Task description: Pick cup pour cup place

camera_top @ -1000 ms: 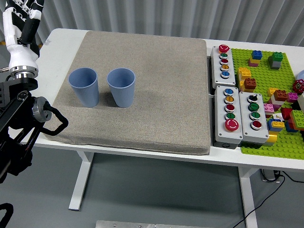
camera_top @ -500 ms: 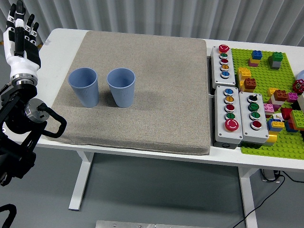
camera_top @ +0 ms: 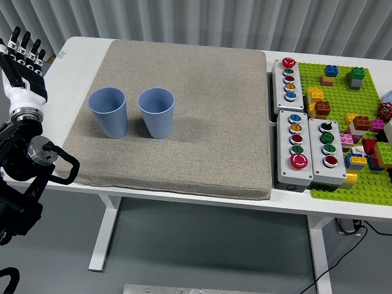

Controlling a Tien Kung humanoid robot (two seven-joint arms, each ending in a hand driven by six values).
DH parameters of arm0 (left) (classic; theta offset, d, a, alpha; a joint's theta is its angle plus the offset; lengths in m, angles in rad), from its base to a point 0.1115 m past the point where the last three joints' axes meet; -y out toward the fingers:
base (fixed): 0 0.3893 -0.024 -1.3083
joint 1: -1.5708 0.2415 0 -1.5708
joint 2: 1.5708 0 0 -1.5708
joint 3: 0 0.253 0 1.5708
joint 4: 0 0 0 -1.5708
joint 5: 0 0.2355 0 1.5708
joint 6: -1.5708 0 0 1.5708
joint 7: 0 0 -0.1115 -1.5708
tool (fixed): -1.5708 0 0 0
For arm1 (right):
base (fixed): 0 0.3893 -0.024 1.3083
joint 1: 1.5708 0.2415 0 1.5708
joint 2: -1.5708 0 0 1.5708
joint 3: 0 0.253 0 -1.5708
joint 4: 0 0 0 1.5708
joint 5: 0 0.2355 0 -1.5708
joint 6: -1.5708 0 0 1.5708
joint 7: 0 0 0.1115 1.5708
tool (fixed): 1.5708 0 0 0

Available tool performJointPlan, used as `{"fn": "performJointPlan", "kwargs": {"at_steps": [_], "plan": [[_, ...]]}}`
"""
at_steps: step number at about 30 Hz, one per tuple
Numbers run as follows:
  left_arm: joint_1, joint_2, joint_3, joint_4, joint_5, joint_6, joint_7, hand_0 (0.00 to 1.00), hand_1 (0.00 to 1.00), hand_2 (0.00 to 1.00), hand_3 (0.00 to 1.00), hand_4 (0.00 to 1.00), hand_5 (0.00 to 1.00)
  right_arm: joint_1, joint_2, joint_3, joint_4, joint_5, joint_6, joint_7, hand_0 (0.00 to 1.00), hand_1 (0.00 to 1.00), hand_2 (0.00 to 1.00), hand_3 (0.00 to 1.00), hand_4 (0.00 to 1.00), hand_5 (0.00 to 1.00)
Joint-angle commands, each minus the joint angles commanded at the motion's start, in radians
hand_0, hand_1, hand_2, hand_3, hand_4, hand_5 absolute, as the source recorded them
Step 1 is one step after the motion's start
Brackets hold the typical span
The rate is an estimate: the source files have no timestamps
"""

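Fingers (camera_top: 24, 49) straight, empty | left hand (camera_top: 22, 70) off-table | cups (camera_top: 108, 111) blue, ribbed, upright

You see a white tabletop (camera_top: 184, 202) on white legs (camera_top: 108, 229). Behind it runs a wall of pale ribbed metal (camera_top: 214, 21). Under it the floor (camera_top: 208, 251) is smooth and grey. A black cable (camera_top: 352, 248) lies on the floor at the right. The light is bright and even.
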Motion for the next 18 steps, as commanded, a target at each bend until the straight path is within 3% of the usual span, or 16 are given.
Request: {"fn": "performJointPlan", "kwargs": {"at_steps": [18], "plan": [[0.009,0.008,-0.007,0.017,0.018,0.012,0.005,0.87,0.849,0.892,0.905,0.83,0.998,-0.006,0.001,-0.004,0.0,0.003,0.0,0.0,0.696,0.698,0.627,0.611,0.194,0.306]]}}
